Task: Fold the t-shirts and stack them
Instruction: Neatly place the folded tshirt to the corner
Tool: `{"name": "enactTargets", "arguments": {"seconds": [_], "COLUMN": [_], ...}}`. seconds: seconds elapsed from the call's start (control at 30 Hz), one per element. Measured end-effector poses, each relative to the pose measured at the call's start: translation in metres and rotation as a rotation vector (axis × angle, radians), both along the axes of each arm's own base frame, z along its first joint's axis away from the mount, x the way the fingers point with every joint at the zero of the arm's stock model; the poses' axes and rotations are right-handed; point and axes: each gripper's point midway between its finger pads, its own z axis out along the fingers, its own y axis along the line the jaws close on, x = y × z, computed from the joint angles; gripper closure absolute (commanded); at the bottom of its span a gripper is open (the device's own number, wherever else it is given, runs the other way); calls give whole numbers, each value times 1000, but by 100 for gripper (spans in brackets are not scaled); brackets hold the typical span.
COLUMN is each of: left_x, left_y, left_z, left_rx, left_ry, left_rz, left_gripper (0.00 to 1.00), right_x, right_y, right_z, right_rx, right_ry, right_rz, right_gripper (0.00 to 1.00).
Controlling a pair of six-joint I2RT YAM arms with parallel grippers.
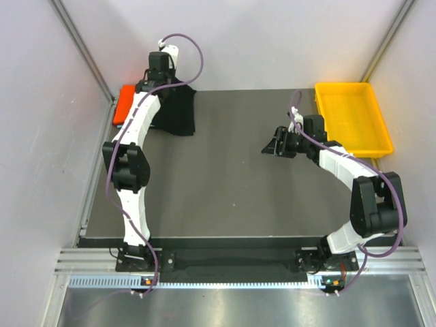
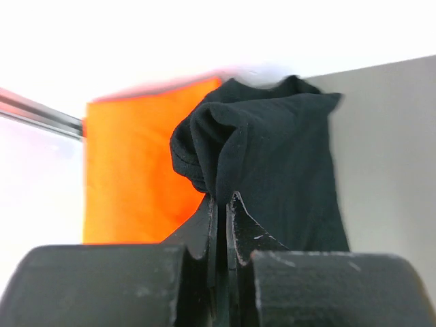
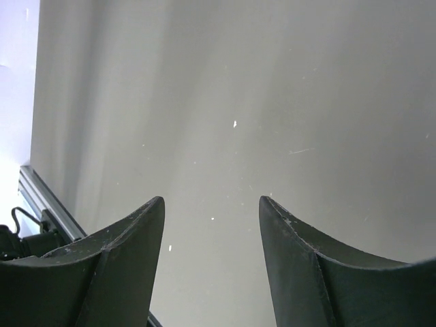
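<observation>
At the far-left corner of the table (image 1: 225, 197), the left gripper (image 2: 221, 204) is pinched tight on a bunched fold of the black t-shirt (image 2: 272, 150). Only its wrist camera shows that grip, while overhead just dark cloth appears beside the arm. The folded orange-red t-shirt (image 1: 125, 102) lies just beside it at the left edge. The right gripper (image 3: 211, 211) hovers over bare tabletop right of centre, fingers spread and empty. The yellow tray (image 1: 352, 116) at the far-right corner is seen from overhead alone.

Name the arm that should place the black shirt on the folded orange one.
Left. The left gripper is shut on the soft black cloth t-shirt, beside the folded orange-red cloth shirt. The right gripper is open, empty and far off across the table.
</observation>
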Motion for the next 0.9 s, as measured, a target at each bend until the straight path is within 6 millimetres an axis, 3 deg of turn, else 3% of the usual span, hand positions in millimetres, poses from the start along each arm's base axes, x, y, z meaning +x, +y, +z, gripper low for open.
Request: {"name": "enactTargets", "arguments": {"seconds": [0.2, 0.5, 0.9], "left_x": [7, 27, 55], "left_y": [21, 39, 97], "left_z": [9, -2, -10], "left_rx": [87, 184, 190], "left_ry": [-30, -38, -92], "left_rz": [10, 1, 94], "left_gripper": [100, 100, 100], "right_x": [0, 2, 4], "right_y": [-1, -2, -3], "right_z": [-2, -2, -8], "right_rx": [-6, -13, -22], "right_ry": [3, -1, 7], "right_rz": [-5, -14, -22], "right_gripper": [42, 42, 42]}}
